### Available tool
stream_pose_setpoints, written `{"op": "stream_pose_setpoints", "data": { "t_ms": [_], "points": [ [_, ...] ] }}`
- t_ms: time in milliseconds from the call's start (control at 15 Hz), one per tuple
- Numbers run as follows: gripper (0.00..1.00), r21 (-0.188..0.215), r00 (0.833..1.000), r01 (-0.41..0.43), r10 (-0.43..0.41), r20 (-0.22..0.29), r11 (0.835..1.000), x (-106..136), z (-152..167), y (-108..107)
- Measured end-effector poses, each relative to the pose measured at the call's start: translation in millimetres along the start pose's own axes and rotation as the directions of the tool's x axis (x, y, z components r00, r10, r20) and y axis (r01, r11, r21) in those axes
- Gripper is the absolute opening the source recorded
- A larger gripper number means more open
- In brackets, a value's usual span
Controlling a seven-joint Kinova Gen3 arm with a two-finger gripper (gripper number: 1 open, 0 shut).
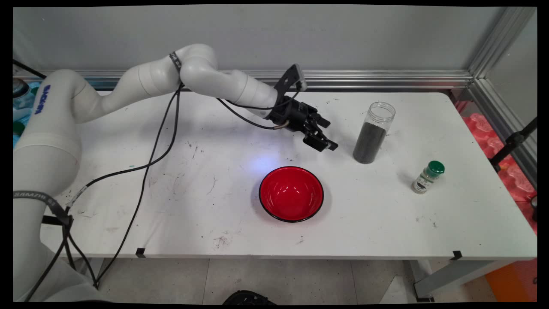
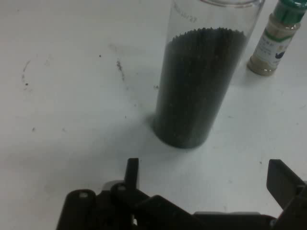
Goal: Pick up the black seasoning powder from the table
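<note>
Bright, even light from overhead. Soft, faint shadows on the table (image 1: 386,223) beside the jar (image 1: 372,133) and the spice bottle (image 1: 427,177). Small white glints inside the red bowl (image 1: 291,194).

Bare table between gripper (image 1: 324,136) and open jar (image 1: 372,133); red bowl (image 1: 291,194) below path.

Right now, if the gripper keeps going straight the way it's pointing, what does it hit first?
Most likely the tall clear jar of dark grains: the hand view shows it directly ahead of the open gripper.
</note>
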Motion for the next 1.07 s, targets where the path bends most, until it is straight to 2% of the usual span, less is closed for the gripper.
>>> {"op": "stream_pose_setpoints", "data": {
  "t_ms": [1067],
  "points": [
    [1.0, -0.022, 0.999, -0.019, 0.018, -0.026, 1.0, 12.6, 47.2, 1.6]
  ]
}}
